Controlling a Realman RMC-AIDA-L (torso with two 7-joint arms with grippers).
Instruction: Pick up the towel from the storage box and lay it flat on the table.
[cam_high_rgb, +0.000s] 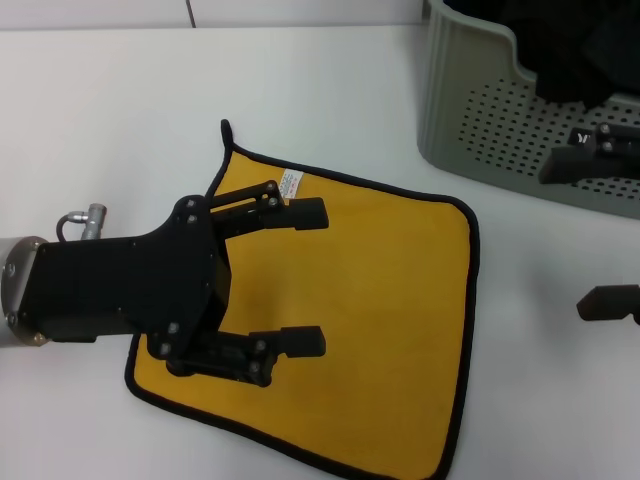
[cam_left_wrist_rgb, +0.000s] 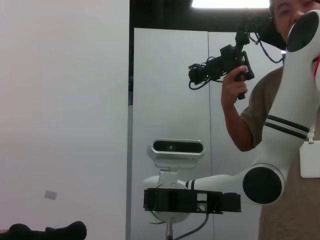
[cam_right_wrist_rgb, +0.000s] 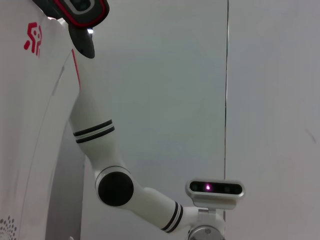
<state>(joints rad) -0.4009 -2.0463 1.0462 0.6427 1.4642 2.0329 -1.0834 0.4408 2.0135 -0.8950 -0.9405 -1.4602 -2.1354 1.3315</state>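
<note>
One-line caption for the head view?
Left gripper open over the yellow towel spread on the table; storage box behind.

pale grey wall panels (cam_left_wrist_rgb: 170, 90) with vertical seams; dark gap beside a white panel (cam_left_wrist_rgb: 60, 100). bright ceiling light (cam_left_wrist_rgb: 230, 4) overhead. person (cam_left_wrist_rgb: 280, 150) holding a camera rig (cam_left_wrist_rgb: 220, 67).

dark cloth (cam_high_rgb: 575, 45): bundled, at head view's upper right | person (cam_left_wrist_rgb: 280, 120): brown shirt, white badge, stands behind | handheld camera rig (cam_left_wrist_rgb: 220, 67): black, raised in person's hand

Yellow-orange towel (cam_high_rgb: 380, 300) (black edging); grey-green storage box (cam_high_rgb: 480, 120).
</note>
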